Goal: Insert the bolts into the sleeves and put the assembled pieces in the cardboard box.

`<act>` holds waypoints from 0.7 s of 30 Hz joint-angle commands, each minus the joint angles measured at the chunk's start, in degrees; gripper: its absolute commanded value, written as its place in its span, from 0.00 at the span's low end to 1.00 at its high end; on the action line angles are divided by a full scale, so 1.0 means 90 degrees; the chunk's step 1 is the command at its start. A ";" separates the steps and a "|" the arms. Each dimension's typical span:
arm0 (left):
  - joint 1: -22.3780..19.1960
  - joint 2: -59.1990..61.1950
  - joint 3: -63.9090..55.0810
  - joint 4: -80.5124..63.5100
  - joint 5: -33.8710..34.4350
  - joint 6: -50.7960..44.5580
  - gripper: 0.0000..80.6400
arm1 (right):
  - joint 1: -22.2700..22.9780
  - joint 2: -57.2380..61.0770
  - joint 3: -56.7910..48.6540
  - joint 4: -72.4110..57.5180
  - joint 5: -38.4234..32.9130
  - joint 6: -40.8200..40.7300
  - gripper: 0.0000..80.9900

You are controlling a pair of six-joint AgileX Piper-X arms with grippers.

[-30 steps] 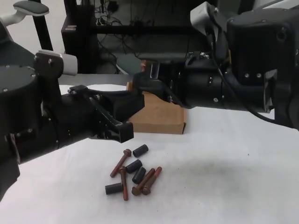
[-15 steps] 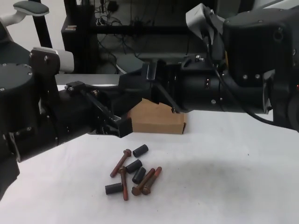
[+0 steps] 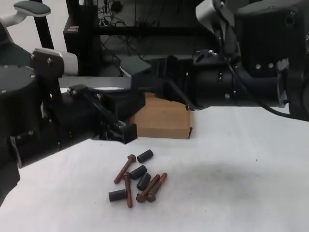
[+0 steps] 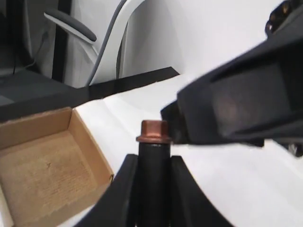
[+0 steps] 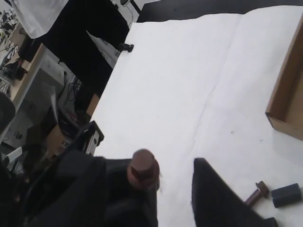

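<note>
My left gripper (image 4: pixel 154 165) is shut on a black sleeve (image 4: pixel 153 161) with a copper bolt (image 4: pixel 154 130) standing in it, head up. In the high view this gripper (image 3: pixel 124 129) hangs in front of the open cardboard box (image 3: pixel 163 121). My right gripper (image 5: pixel 150 189) is open, its fingers (image 5: pixel 214 198) spread on either side of the bolt head (image 5: pixel 143 168). From the left wrist view one of its dark fingers (image 4: pixel 236 104) sits just beside the bolt head. Loose bolts (image 3: pixel 124 168) and sleeves (image 3: pixel 145 155) lie in a pile on the white cloth.
The box (image 4: pixel 42 165) holds nothing that I can see. A loose bolt (image 5: pixel 258 191) and sleeve (image 5: pixel 286 195) lie below the right gripper, near the box's edge (image 5: pixel 288 94). White cloth (image 3: pixel 241 183) spreads to the right of the pile. A dark rack stands behind the bench.
The right gripper came in close to the left gripper, then drew back a little to the right. The left gripper stayed at the same height with the sleeve and bolt.
</note>
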 commanded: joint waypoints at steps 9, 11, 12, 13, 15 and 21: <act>0.0171 -0.0006 -0.0083 0.0508 0.0013 0.0644 0.02 | -0.0326 -0.0378 -0.0100 0.0591 -0.0280 -0.0340 0.68; 0.0334 0.0071 -0.0101 0.0507 0.0036 0.0676 0.02 | -0.0326 -0.0476 -0.0079 0.1079 -0.0280 -0.0554 0.68; 0.0436 0.0158 -0.0164 0.0565 0.0067 0.0675 0.02 | -0.0326 -0.0548 -0.0058 0.1359 -0.0280 -0.0670 0.68; 0.0531 0.0226 -0.0244 0.0673 0.0110 0.0675 0.02 | -0.0326 -0.0591 -0.0058 0.1770 -0.0280 -0.0822 0.68; 0.0677 0.0493 -0.0593 0.1210 0.0245 0.1036 0.02 | -0.0326 -0.0657 -0.0058 0.2331 -0.0253 -0.1123 0.68; 0.0679 0.1640 -0.2198 0.2869 0.0155 0.1839 0.02 | -0.0326 -0.0684 -0.0058 0.3468 0.0028 -0.1671 0.68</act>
